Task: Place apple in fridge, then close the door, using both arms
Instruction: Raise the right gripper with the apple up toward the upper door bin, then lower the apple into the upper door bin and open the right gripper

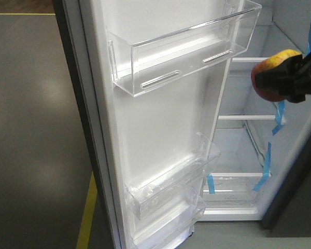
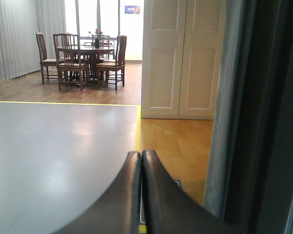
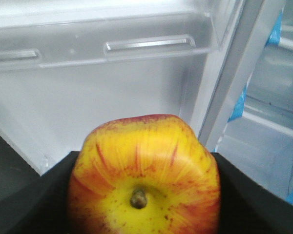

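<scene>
Apple (image 3: 144, 180) check, two observers.

M: Where is it?

K: Off any surface, pinched in the right gripper (image 1: 287, 78). The black fingers (image 3: 34, 209) press on both flanks. The stem dimple faces the wrist camera, so the stem axis runs roughly along the gripper's reach. In the front view it hangs at the right, before the open fridge (image 1: 238, 150), level with the gap between the upper shelf (image 1: 246, 59) and the one below.

M: Inside yet?

K: Depth cannot be read from the front view. The right wrist view shows the claw aimed at the white inner face of the door (image 1: 160, 129) and its clear bin (image 1: 186, 57). The shelves and blue tape (image 3: 237, 107) sit off to the right. Judgement: not placed yet. The compartment lies right of the claw and farther in, but the next move is up and to the left, over the door's upper clear bin.

M: Left arm?

K: The left gripper (image 2: 140, 163) has its fingers pressed together on nothing. It points out over the grey floor (image 2: 53, 146) toward a dining table (image 2: 85, 48). A dark upright edge fills the right of its view, possibly the door's outer side, unconfirmed. Judgement: the left arm is the nearer one for the closing push.
</scene>
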Controlling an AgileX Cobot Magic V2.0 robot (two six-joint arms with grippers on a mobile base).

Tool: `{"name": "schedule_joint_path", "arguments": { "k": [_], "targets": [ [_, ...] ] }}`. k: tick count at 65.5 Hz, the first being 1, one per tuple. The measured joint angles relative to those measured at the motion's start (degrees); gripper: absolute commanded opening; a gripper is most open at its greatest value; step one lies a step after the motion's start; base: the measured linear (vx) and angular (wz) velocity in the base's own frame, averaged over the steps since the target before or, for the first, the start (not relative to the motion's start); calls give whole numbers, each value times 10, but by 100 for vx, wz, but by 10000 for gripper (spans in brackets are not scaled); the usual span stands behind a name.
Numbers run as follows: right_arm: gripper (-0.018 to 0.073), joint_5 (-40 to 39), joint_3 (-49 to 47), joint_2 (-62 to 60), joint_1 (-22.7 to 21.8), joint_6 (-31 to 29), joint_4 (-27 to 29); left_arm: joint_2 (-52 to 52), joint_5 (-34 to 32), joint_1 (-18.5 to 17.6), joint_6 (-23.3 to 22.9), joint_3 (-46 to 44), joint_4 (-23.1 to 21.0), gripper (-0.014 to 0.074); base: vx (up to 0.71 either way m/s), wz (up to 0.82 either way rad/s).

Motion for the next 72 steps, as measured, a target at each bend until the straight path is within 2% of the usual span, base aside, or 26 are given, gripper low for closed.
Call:
{"name": "schedule_joint_path", "arguments": {
  "k": [15,30,51,72],
  "targets": [
    [184,-17,-66,14,0,-81,97,0,0,0,0,0,0,-6,0,0],
    [187,-24,-150,90,18,-151,195,0,0,0,0,0,0,-6,0,0],
    [189,-63,-248,194,61,-168,227,0,0,0,0,0,0,-6,0,0],
    [237,-122,-253,252,65,-169,229,0,0,0,0,0,0,-6,0,0]
  ]
}}
